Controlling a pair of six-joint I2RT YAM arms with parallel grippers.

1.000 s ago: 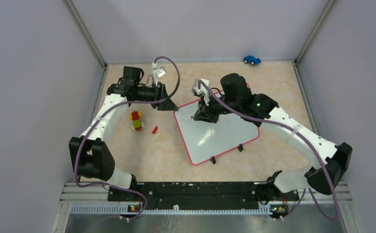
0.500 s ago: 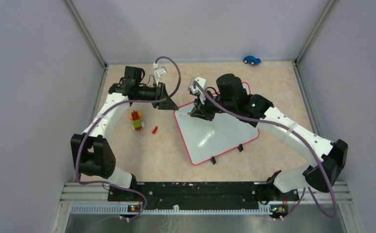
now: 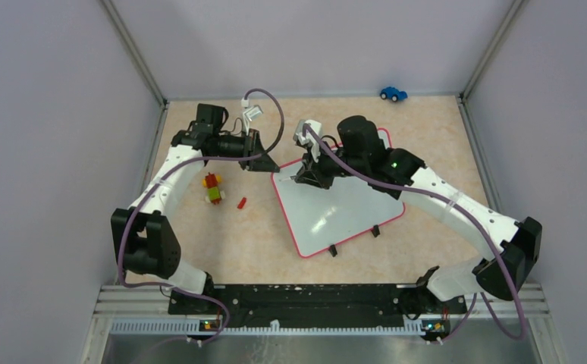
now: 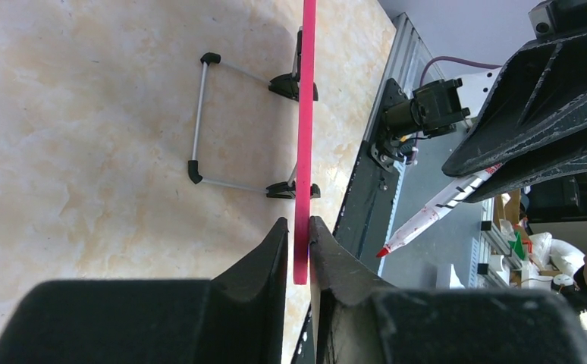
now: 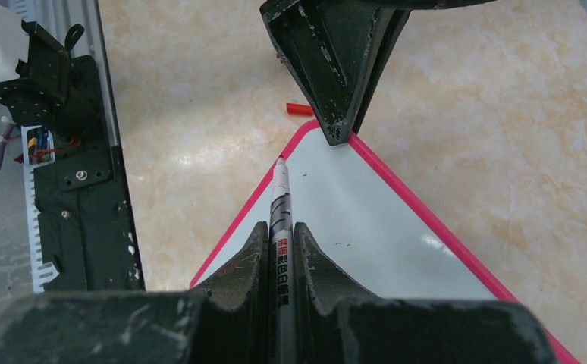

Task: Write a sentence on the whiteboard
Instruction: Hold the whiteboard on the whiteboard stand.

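1. While the whiteboard (image 3: 343, 208) stood propped up on its stand, right of centre, the left gripper (image 4: 299, 227) pinched its red frame at the far-left corner, probably to brace it against sliding.
2. The right gripper (image 5: 280, 231) was clamped on a marker (image 5: 279, 201), with the tip poised by that same corner, the likely start of line one.
3. No lettering was visible, so the sentence was judged not yet begun.

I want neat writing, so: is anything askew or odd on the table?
The whiteboard stands turned at an angle to the edges of the table, its far left corner pinched in the left gripper. A small red piece lies loose beside the block toy. Nothing else stands out.
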